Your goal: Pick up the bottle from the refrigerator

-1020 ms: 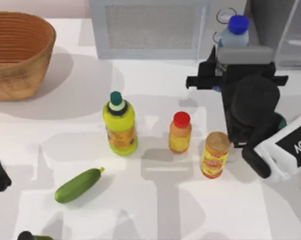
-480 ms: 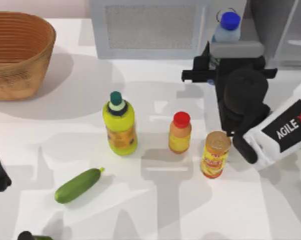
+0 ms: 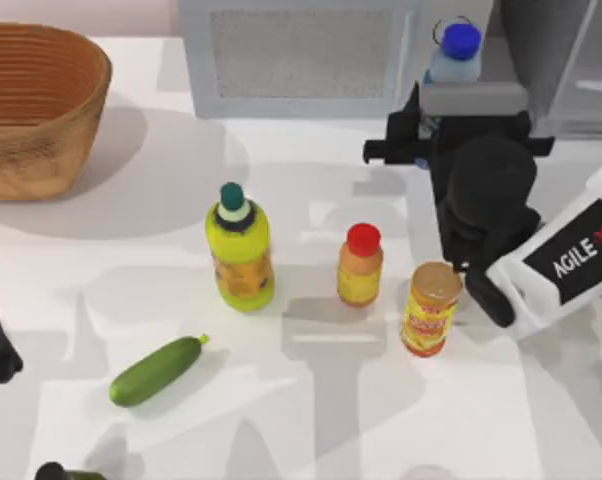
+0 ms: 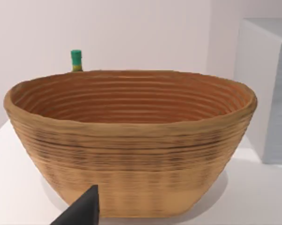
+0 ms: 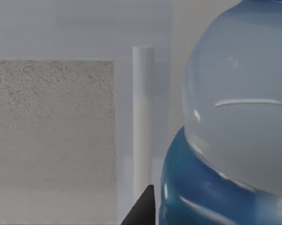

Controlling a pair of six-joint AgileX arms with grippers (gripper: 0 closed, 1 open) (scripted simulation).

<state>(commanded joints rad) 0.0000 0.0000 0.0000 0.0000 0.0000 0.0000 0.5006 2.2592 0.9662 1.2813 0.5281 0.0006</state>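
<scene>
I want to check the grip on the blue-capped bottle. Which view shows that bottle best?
The top view: the bottle shows its blue cap and shoulders at the table's far right, just beyond the right hand. The right wrist view shows its pale-and-blue body very close, cut off. The left wrist view faces the basket.

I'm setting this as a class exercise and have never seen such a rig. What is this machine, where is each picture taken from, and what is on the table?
It is a rendered simulation of two robot arms at a table. One picture looks down from above; the other two come from cameras on each wrist. The right gripper is at the blue-capped bottle, which the right wrist view shows up close. The left arm is parked at the table's left edge, facing the basket. Also there: a microwave, a yellow-green bottle, an orange bottle, a yellow can and a cucumber.
</scene>
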